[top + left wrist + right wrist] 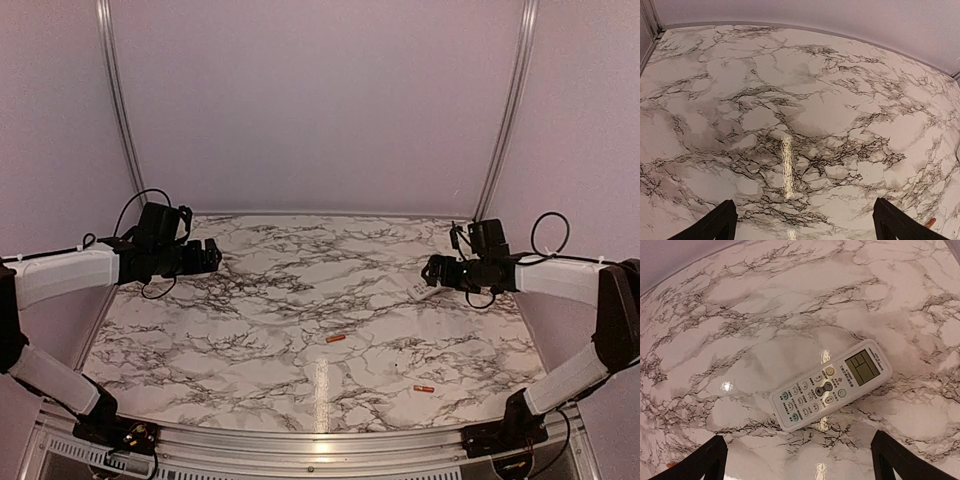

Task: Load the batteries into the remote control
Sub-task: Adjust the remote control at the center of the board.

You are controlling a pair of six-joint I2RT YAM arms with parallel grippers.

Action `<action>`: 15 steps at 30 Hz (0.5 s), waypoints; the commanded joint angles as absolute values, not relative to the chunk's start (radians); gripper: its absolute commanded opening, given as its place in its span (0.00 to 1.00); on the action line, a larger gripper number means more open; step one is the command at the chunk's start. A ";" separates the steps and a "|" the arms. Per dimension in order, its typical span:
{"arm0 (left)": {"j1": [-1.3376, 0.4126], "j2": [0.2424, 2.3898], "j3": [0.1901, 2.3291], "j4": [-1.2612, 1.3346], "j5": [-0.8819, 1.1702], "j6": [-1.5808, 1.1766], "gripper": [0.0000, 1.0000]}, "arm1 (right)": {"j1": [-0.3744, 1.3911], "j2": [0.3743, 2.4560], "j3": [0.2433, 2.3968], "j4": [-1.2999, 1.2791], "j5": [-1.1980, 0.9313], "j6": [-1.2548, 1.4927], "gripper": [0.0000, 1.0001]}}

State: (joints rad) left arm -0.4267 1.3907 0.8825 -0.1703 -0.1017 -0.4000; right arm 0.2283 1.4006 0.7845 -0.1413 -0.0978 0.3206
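The remote control (832, 385) is laid face-up, diagonally, just beneath the right gripper (797, 440), recess presumably hidden underneath; that gripper and the left gripper (805, 205) are spread wide, empty.

1. Remote control (831, 386), face up, right wrist view: one line of small dark print sits just off the grey display (864, 365), at about 8 o'clock from it. The characters are too small to read.
2. Display: pale segment blocks only, and no digit or symbol can be made out.
3. Buttons (814, 392): tiny marks on and beside the keys, none legible. Two keys at the 7 o'clock end are green, and their symbols are unclear.
4. Top external view: mid-table battery (335, 339) and near-edge battery (423, 388), at about 4 o'clock from it, show orange-red wrappers. Any print on them is too small to resolve.
5. Result: nothing readable in any view.
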 commanded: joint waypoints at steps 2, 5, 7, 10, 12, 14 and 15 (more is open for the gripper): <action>-0.452 1.419 0.918 -0.198 -0.153 -0.396 0.99 | 0.240 1.481 0.852 -0.262 -0.004 0.364 0.99; -0.462 1.429 0.927 -0.202 -0.166 -0.397 0.99 | 0.226 1.526 0.865 -0.254 -0.034 0.388 0.99; -0.468 1.434 0.933 -0.204 -0.172 -0.397 0.99 | 0.214 1.548 0.870 -0.239 -0.060 0.405 0.99; -0.472 1.435 0.934 -0.197 -0.173 -0.397 0.99 | 0.193 1.585 0.887 -0.219 -0.090 0.425 0.99; -0.472 1.433 0.936 -0.193 -0.170 -0.397 0.99 | 0.182 1.617 0.913 -0.214 -0.104 0.432 0.99; -0.473 1.430 0.937 -0.189 -0.169 -0.397 0.99 | 0.179 1.660 0.941 -0.210 -0.118 0.432 0.99; -0.472 1.429 0.937 -0.188 -0.169 -0.397 0.99 | 0.179 1.676 0.959 -0.211 -0.124 0.431 0.99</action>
State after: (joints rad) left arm -0.4686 1.4269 0.9062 -0.1841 -0.1520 -0.4000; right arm 0.1917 1.6188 0.8780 -0.2180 -0.0895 0.4061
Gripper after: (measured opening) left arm 0.989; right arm 0.987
